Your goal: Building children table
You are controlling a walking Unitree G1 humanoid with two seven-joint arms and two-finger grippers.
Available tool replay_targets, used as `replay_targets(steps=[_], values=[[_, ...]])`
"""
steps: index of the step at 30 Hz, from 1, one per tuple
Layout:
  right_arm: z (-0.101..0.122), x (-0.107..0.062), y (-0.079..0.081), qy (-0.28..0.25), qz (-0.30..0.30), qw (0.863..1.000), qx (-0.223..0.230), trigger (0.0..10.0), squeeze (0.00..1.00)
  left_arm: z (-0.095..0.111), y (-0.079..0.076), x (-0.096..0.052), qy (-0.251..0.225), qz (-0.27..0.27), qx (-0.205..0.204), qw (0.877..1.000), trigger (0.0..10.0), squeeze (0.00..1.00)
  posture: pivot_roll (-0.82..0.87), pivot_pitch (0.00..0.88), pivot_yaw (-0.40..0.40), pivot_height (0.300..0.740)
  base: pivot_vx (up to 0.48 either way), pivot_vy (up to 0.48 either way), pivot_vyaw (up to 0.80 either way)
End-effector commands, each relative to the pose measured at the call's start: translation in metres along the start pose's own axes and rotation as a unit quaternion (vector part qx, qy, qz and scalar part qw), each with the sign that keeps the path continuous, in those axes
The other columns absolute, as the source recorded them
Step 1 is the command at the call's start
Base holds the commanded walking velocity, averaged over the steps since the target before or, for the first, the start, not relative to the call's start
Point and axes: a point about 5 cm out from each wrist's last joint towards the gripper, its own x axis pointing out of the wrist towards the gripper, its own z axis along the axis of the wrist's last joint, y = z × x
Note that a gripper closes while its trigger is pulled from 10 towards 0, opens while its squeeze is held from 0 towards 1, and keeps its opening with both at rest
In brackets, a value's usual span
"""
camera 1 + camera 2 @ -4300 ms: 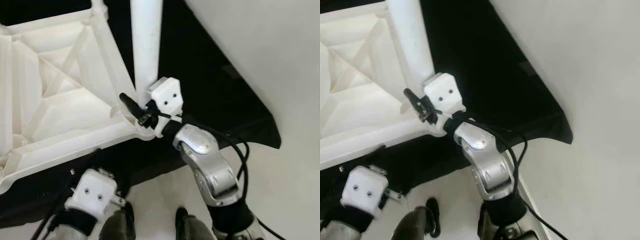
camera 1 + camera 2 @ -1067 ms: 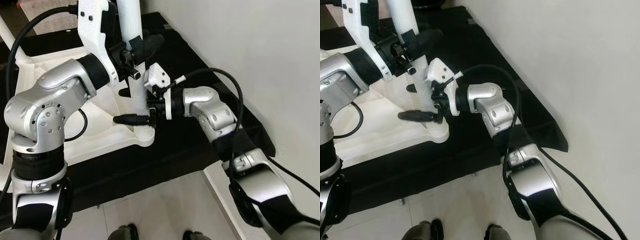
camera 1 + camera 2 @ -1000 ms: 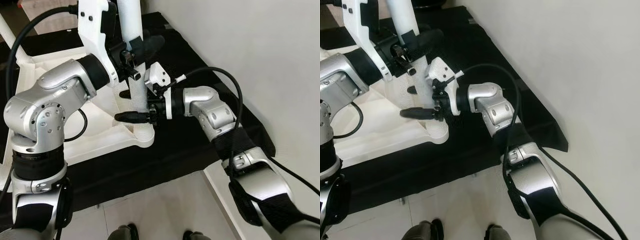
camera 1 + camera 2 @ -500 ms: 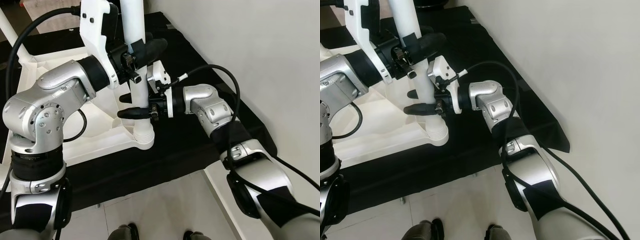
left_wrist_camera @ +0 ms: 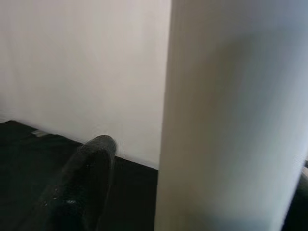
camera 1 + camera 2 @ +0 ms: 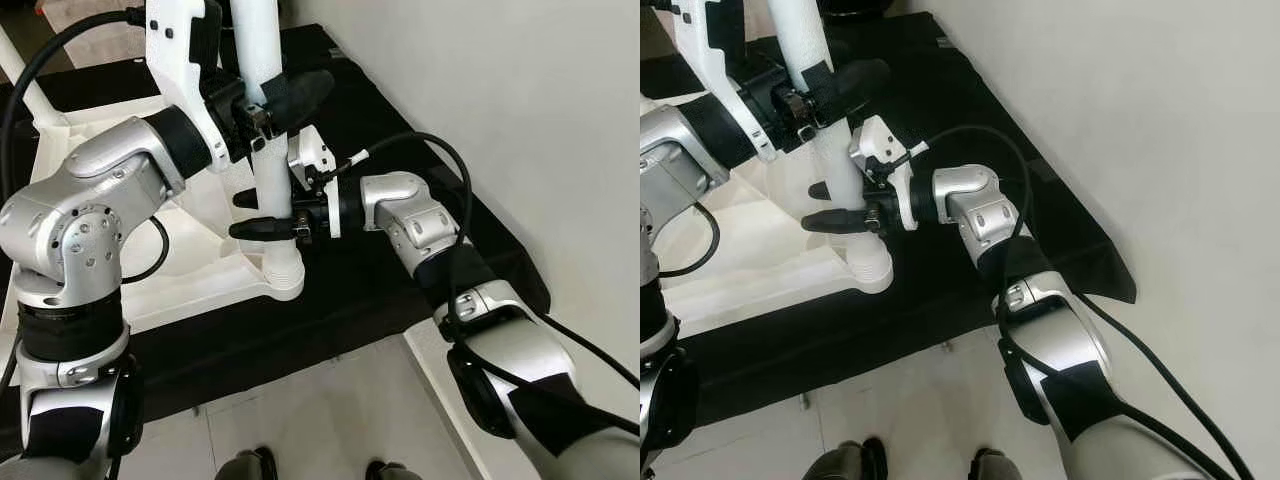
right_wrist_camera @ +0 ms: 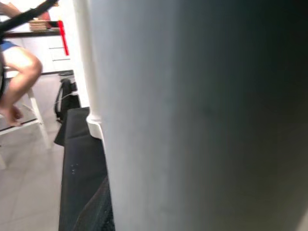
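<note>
Your table leg (image 6: pixel 262 120) stands upright in the corner socket (image 6: pixel 282 283) of the inverted white tabletop (image 6: pixel 190 270), which lies on a black mat (image 6: pixel 380 250) on a table above the light tiled floor (image 6: pixel 330 420).

Both grippers are clamped on that leg. Left gripper (image 6: pixel 265 100) holds it high up, fingers closed around the shaft; one finger (image 6: pixel 300 92) wraps the near side. Right gripper (image 6: pixel 268 215) holds it lower, just above the socket, with one finger (image 6: pixel 262 229) in front of the shaft and the other behind it.

Edges: the socket sits right at the tabletop's near corner, and the mat edge runs just below it. A white wall (image 6: pixel 500 110) rises close on the right, with the right forearm (image 6: pixel 405 215) lying between leg and wall, so you have little room on that side. Mat and floor toward the robot's feet (image 6: pixel 250 465) are open.

Count: one leg in the grippers, a second leg (image 6: pixel 20 75) at the tabletop's far left, one tabletop, one mat. Right wrist view shows a person's bare leg (image 7: pixel 21 72) on a white chair (image 7: pixel 29 127) in the background.
</note>
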Motion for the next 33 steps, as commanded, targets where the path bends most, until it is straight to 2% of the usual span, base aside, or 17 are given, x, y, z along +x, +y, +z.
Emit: replay_targets(steps=[1,2,3,4,5,6,7,8,9,10,11,12,14,18,26,30,33], values=[[0.0,0.009,0.004,0.006,-0.009,1.0,-0.006,0.0,0.0,0.004,-0.005,0.003,-0.006,-0.009,0.005,1.0,10.0,1.0,0.07,0.182,-0.01,0.74,0.0,0.0,0.0],[-0.01,0.007,0.005,0.03,-0.122,0.992,-0.02,0.0,0.0,0.004,-0.005,0.002,-0.002,0.001,0.007,1.0,10.0,1.0,0.07,0.187,-0.03,0.74,0.0,0.0,0.0],[-0.01,0.007,0.005,0.03,-0.122,0.992,-0.02,0.0,0.0,0.004,-0.005,0.002,-0.002,0.001,0.007,1.0,10.0,1.0,0.07,0.187,-0.03,0.74,0.0,0.0,0.0],[-0.016,0.004,0.0,0.03,-0.268,0.963,0.007,0.0,0.0,0.004,-0.006,0.002,0.0,0.002,0.008,1.0,10.0,1.0,0.07,0.187,-0.033,0.74,0.0,0.0,0.0],[-0.026,-0.004,0.005,0.037,-0.358,0.933,0.022,0.0,0.0,0.004,-0.006,0.002,0.003,-0.001,0.002,1.0,10.0,0.0,0.07,0.193,-0.033,0.74,0.0,0.0,0.0],[-0.026,-0.004,0.005,0.037,-0.358,0.933,0.022,0.0,0.0,0.004,-0.006,0.002,0.003,-0.001,0.002,1.0,10.0,0.0,0.07,0.193,-0.033,0.74,0.0,0.0,0.0],[-0.035,-0.006,0.017,0.042,-0.391,0.918,0.04,0.0,0.0,0.004,-0.005,0.001,0.005,-0.003,-0.002,1.0,10.0,0.0,0.07,0.203,-0.016,0.74,0.0,0.0,0.0],[-0.035,-0.006,0.017,0.042,-0.391,0.918,0.04,0.0,0.0,0.004,-0.005,0.001,0.005,-0.003,-0.002,1.0,10.0,0.0,0.07,0.203,-0.016,0.74,0.0,0.0,0.0],[-0.044,-0.001,0.034,0.049,-0.392,0.917,0.057,0.0,0.0,0.001,-0.004,0.0,0.009,-0.003,-0.011,1.0,10.0,0.0,0.06,0.194,-0.003,0.74,0.0,0.0,0.0],[-0.044,-0.001,0.034,0.049,-0.392,0.917,0.057,0.0,0.0,0.001,-0.004,0.0,0.009,-0.003,-0.011,1.0,10.0,0.0,0.06,0.194,-0.003,0.74,0.0,0.0,0.0],[-0.048,0.004,0.045,0.052,-0.374,0.924,0.065,0.0,0.0,-0.001,-0.004,-0.001,0.012,-0.003,-0.017,1.0,10.0,0.0,0.06,0.194,-0.003,0.74,0.0,0.0,0.0],[-0.048,0.004,0.045,0.052,-0.374,0.924,0.065,0.0,0.0,-0.001,-0.004,-0.001,0.012,-0.003,-0.017,1.0,10.0,0.0,0.06,0.194,-0.003,0.74,0.0,0.0,0.0],[-0.046,0.016,0.053,0.041,-0.361,0.929,0.073,0.0,0.0,-0.009,-0.004,-0.001,0.025,-0.006,-0.021,0.999,10.0,0.0,0.07,0.185,0.001,0.74,0.0,0.0,0.0],[-0.043,0.02,0.049,0.03,-0.361,0.929,0.076,0.0,0.0,-0.011,-0.005,0.001,0.03,-0.006,-0.02,0.999,10.0,0.0,0.07,0.181,-0.004,0.74,0.0,0.0,0.0],[-0.032,0.02,0.053,0.036,-0.383,0.92,0.076,0.0,0.0,-0.017,-0.004,0.0,0.045,0.002,-0.024,0.999,10.0,0.0,0.06,0.174,-0.009,0.74,0.0,0.0,0.0],[-0.028,0.024,0.052,0.039,-0.362,0.928,0.076,0.0,0.0,-0.018,-0.004,0.0,0.048,0.002,-0.022,0.999,10.0,0.0,0.06,0.171,-0.011,0.74,0.0,0.0,0.0],[-0.025,0.025,0.048,0.04,-0.36,0.929,0.075,0.0,0.0,-0.019,-0.006,0.0,0.05,-0.001,-0.024,0.998,10.0,0.0,0.06,0.172,-0.013,0.74,0.0,0.0,0.0]])
